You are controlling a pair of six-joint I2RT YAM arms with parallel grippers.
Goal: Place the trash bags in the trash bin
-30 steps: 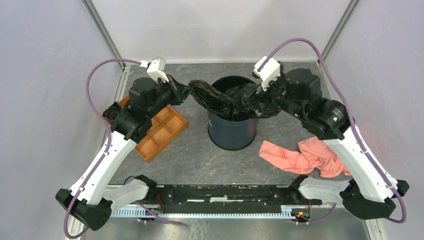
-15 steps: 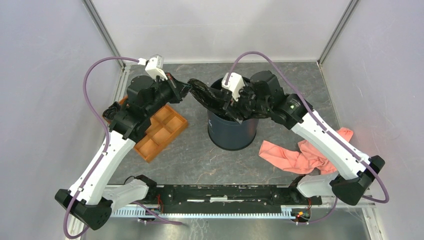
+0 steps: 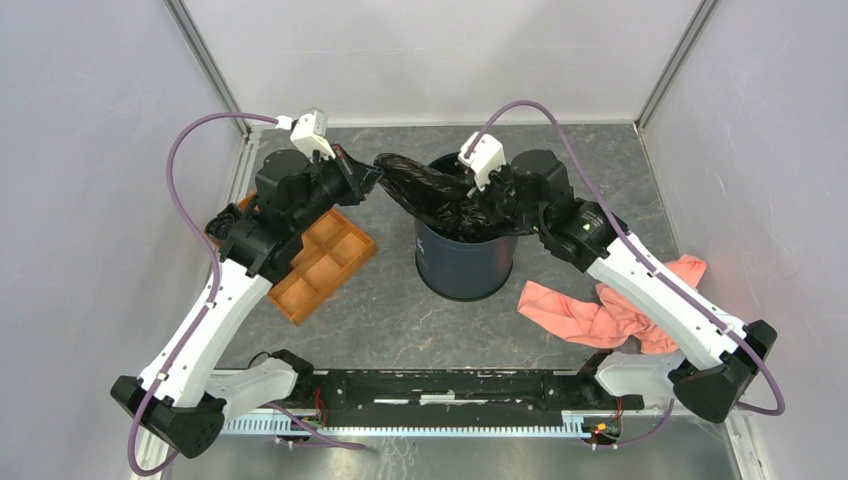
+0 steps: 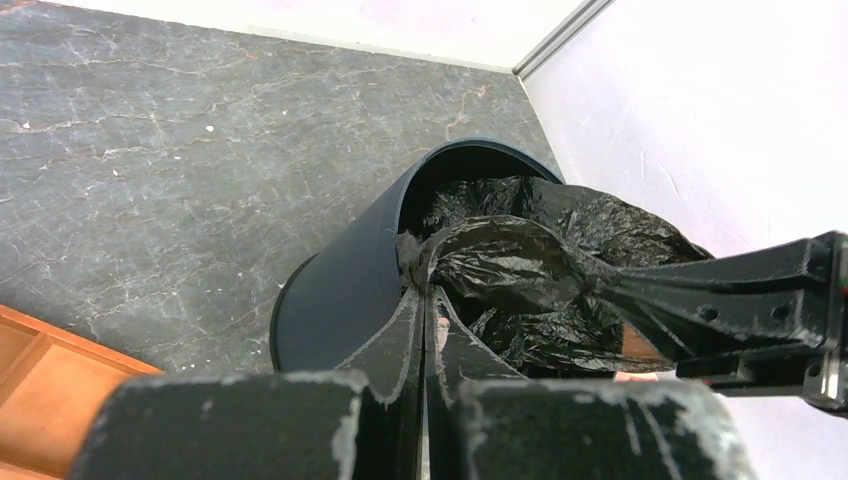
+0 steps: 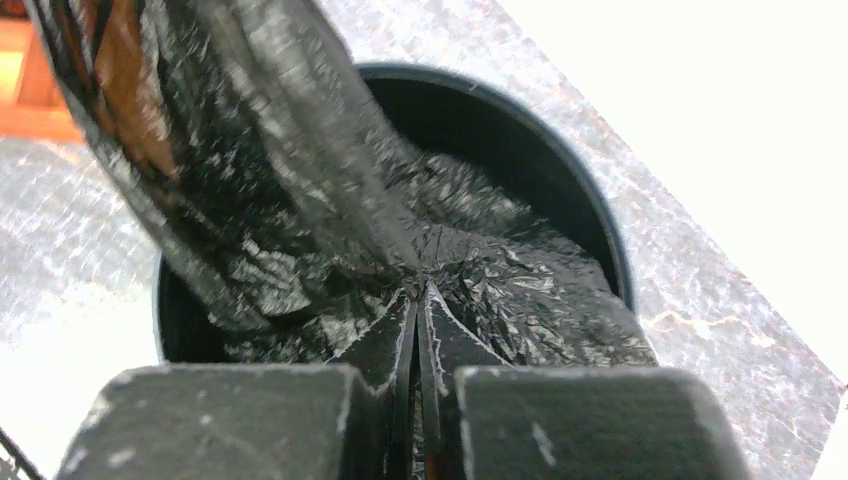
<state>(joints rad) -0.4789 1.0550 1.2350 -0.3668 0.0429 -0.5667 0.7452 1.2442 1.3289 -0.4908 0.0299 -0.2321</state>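
Since half a second ago, the right arm has drawn its wrist a little toward the right over the bin, and one second ago it was still at the right side of the bin. The left arm is almost where it was.

The left gripper (image 3: 372, 178) is closed, its two fingers pressed together on a pinch of the black trash bag (image 3: 420, 190). It hangs just beside the left rim of the trash bin (image 3: 465, 265), slightly above it. In the left wrist view the film bunches at the fingertips of this gripper (image 4: 425, 290) and then runs over the rim into the bin (image 4: 350, 270).

The right gripper (image 3: 480, 205) is over the mouth of the bin and is also closed on the bag. In the right wrist view its fingers (image 5: 418, 290) meet on the crinkled film, with the bin's rim (image 5: 560, 150) around it.

One end of the bag is stretched out past the left rim. The other part lies inside the bin.

The bin stands upright on the grey table (image 3: 400, 310), between an orange tray (image 3: 325, 265) on the left and a pink cloth (image 3: 600, 315) on the right.
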